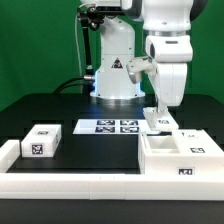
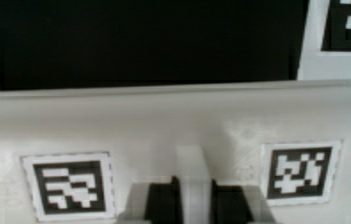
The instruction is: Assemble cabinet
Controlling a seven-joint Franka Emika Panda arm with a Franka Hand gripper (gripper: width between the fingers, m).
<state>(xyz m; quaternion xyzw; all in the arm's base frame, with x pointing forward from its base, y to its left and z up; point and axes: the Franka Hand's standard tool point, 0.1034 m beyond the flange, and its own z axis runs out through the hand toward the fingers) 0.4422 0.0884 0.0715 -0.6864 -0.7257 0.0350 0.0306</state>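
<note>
The cabinet [image 1: 176,156], a white boxy unit with tags on its side, lies at the front of the exterior view's right. My gripper [image 1: 160,117] reaches down at its far edge. In the wrist view a broad white cabinet part [image 2: 172,125] with two tags fills the lower part of the picture. My gripper [image 2: 197,205] has its dark fingers [image 2: 159,203] close together, with a thin white strip of that part between them. A small white block [image 1: 40,141] with tags lies on the exterior view's left, away from the gripper.
The marker board [image 1: 108,127] lies flat mid-table behind the parts. A low white rail [image 1: 70,184] runs along the table's front and turns up at the left. The arm's base [image 1: 116,75] stands at the back. A tagged white piece [image 2: 342,28] shows beyond the part.
</note>
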